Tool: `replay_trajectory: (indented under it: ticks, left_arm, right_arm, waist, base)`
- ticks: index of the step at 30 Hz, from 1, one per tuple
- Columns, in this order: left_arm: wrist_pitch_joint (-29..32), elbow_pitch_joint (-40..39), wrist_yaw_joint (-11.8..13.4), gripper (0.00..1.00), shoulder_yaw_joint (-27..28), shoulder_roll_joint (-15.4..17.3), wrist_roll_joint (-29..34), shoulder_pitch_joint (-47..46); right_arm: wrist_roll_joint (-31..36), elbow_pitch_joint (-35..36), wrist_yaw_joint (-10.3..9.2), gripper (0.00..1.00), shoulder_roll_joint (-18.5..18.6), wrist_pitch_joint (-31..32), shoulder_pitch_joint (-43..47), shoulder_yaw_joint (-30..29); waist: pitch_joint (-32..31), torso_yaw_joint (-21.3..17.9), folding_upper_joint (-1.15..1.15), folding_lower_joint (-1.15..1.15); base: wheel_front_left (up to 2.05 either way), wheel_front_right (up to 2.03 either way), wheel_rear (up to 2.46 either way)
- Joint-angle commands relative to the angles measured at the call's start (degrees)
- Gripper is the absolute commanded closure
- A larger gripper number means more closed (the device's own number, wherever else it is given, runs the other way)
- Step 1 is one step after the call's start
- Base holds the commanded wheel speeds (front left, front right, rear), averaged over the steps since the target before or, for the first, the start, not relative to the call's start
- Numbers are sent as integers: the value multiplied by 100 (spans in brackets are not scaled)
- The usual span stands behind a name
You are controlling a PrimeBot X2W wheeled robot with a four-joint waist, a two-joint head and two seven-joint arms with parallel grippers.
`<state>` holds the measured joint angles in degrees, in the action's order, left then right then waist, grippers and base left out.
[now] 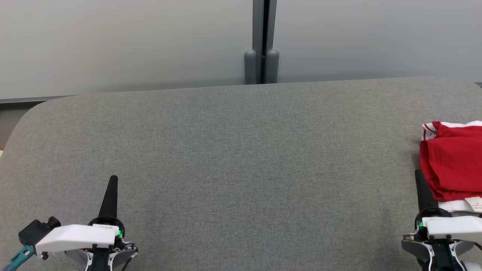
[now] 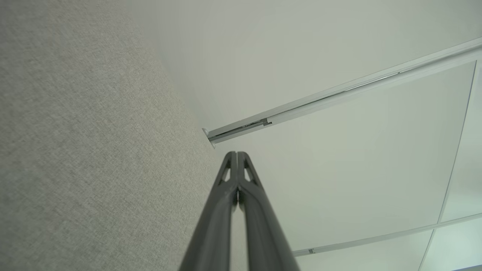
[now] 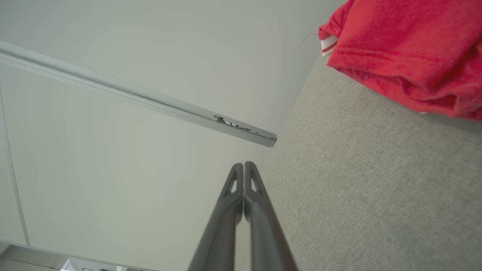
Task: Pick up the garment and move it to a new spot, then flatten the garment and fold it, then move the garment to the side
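Fabric surface (image 1: pixel 226 150) bearing garment (image 1: pixel 452 162); pale wall (image 1: pixel 113 37).

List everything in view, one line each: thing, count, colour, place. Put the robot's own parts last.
garment: one, red with white trim, folded at the right edge of the table
label: one, white, on the near edge of the garment
table: one, grey fabric top, spanning the head view
wall panels: two, pale grey, behind the table
post: one, dark grey, upright between the panels at the table's far edge
left gripper: one, dark fingers shut, holding nothing, over the table at the lower left
right gripper: one, dark fingers shut, holding nothing, at the lower right, just left of the garment
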<state>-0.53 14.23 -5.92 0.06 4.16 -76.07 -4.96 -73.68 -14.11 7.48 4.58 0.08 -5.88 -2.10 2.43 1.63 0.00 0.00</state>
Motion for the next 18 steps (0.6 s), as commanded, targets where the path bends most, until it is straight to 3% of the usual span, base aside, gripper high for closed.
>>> replay_trajectory:
  ticks: [1,18]
  left_arm:
    - [33,-54,-22,100,53,27,-134,-126]
    - [245,-48,-82,100,228,19,-797,-138]
  right_arm:
    - [-135,46,2,100,7,52,-55,-38]
    - [-862,38,2,100,-35,262,-49,-171]
  waist:
    - [-6,-5,0,0]
    - [-83,-60,0,0]
  base:
    - [0,0,0]
    - [0,0,0]
